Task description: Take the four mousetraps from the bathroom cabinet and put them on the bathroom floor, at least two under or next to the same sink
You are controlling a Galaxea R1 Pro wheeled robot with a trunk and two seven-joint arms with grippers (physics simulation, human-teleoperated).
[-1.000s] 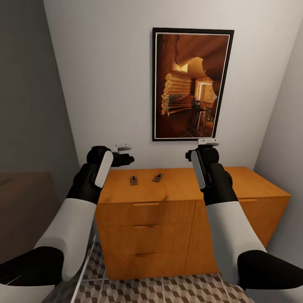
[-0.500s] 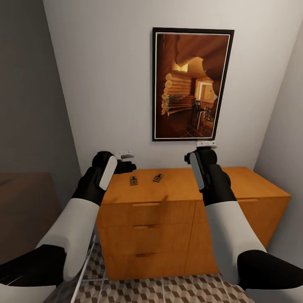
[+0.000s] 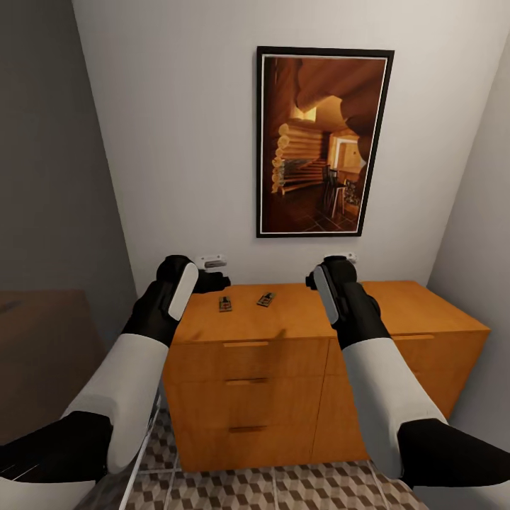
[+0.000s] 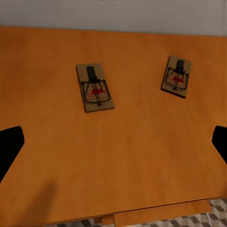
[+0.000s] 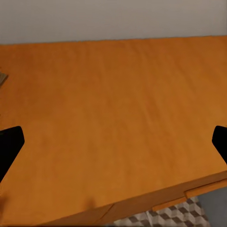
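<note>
Two mousetraps [image 4: 95,87] lie flat on the cabinet [image 3: 297,319] surface, nearer the left gripper [image 4: 113,142]; both grippers' fingers open, empty.

Even, soft render lighting, no glare. Cabinet [image 3: 283,319] top evenly lit, faint arm shadow near its front edge. Wrist views slightly soft.

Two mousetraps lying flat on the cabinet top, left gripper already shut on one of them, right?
Not quite. The two mousetraps, one and the other, do lie flat on the cabinet top, but the left gripper is open and holds nothing. The left wrist view shows its fingers spread wide at the edges, with both traps untouched ahead of them.
</note>
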